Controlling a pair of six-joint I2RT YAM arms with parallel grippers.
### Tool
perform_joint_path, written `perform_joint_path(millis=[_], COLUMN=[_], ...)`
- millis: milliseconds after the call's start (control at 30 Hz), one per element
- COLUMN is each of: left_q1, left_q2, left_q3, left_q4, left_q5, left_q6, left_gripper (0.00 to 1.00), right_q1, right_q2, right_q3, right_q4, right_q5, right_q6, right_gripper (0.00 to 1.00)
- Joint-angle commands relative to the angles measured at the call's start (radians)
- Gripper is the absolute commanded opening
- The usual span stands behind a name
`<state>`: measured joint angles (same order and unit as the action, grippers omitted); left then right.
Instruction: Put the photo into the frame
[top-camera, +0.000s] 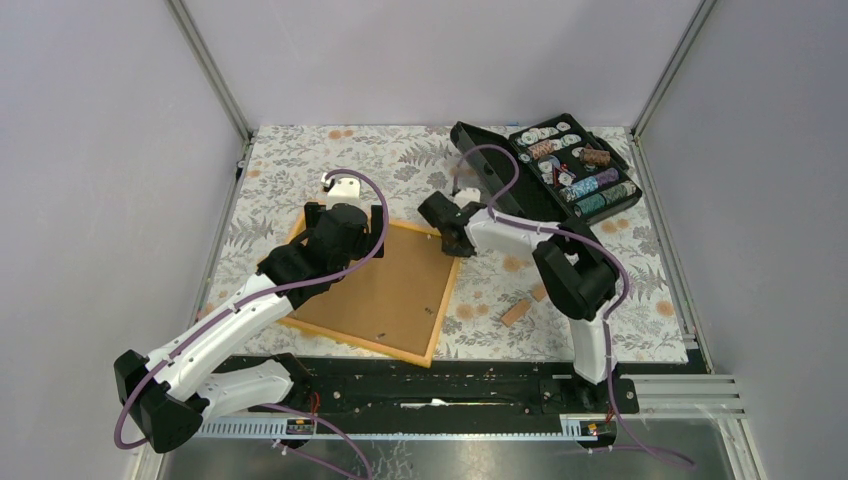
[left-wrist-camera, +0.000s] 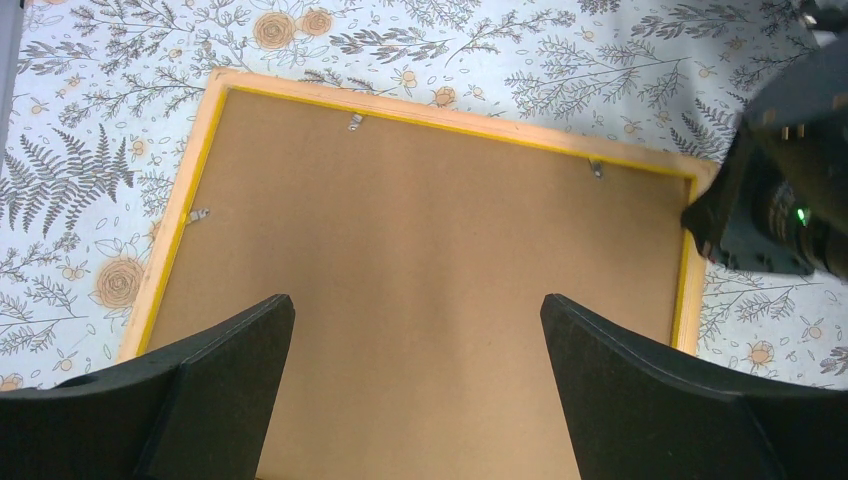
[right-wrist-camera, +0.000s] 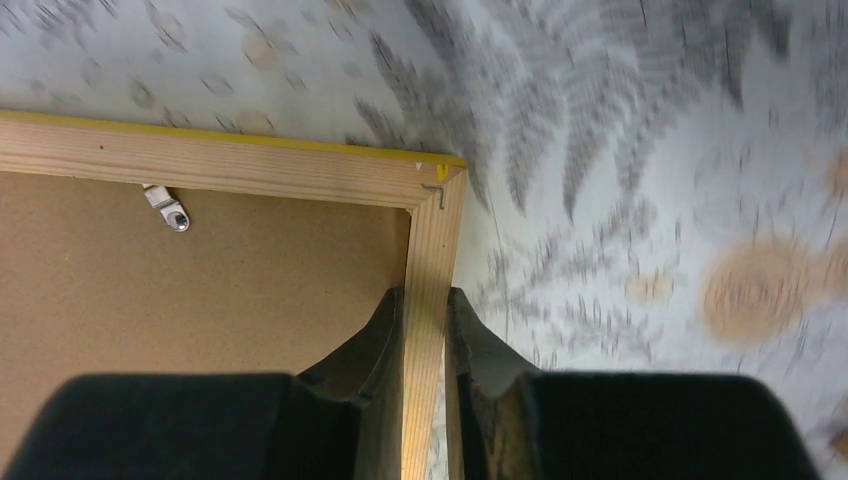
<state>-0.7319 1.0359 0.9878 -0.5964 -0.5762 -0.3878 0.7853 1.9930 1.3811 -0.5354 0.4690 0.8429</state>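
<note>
The frame (top-camera: 385, 290) lies face down on the floral cloth, its brown board back up, with a thin orange-yellow wooden border. It also shows in the left wrist view (left-wrist-camera: 430, 250) and in the right wrist view (right-wrist-camera: 200, 165). The photo is hidden. My left gripper (left-wrist-camera: 418, 310) is open and empty, hovering over the frame's board near its far left corner (top-camera: 345, 225). My right gripper (right-wrist-camera: 425, 300) is shut on the frame's right rail close to its far corner (top-camera: 455, 240); one finger is inside on the board, one outside.
An open black case of chips (top-camera: 560, 165) stands at the back right. A small wooden block (top-camera: 515, 312) lies right of the frame. Small metal tabs (left-wrist-camera: 355, 122) sit along the frame's inner edge. A white mount (top-camera: 343, 184) sits on the left arm.
</note>
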Motion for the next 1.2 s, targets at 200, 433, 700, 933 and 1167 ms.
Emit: perform_joint_path(millis=[200,433,700,933,1167], left_q1=[-0.001,-0.001,-0.001,0.002,0.004], left_q2=[-0.002,0.009,0.01,0.007,0.017], left_q3=[0.006,0.008,0.009,0.006,0.008], left_q4=[0.028,0.028,0.027,0.025,0.027], left_q5=[-0.01,-0.005,0.002,-0.007,0.0], left_q6=[0.015,0.014,0.013,0.013,0.012], left_gripper=[0.99,0.99,0.99,0.99,0.99], right_q1=[-0.054,0.006,0.13,0.137,0.152], right_q2=[0.085,-0.09,-0.151,-0.123,-0.167], right_q3=[0.216,-0.047,-0.153,-0.179,-0.257], right_q4=[0.002,0.102,0.094,0.085,0.082], right_q5=[-0.095,-0.361,-0.361,-0.351,-0.326], right_q6=[-0.416,-0.267,-0.25,-0.255,-0.238], right_gripper=[0.63,0.82,0.82,0.75,0.72])
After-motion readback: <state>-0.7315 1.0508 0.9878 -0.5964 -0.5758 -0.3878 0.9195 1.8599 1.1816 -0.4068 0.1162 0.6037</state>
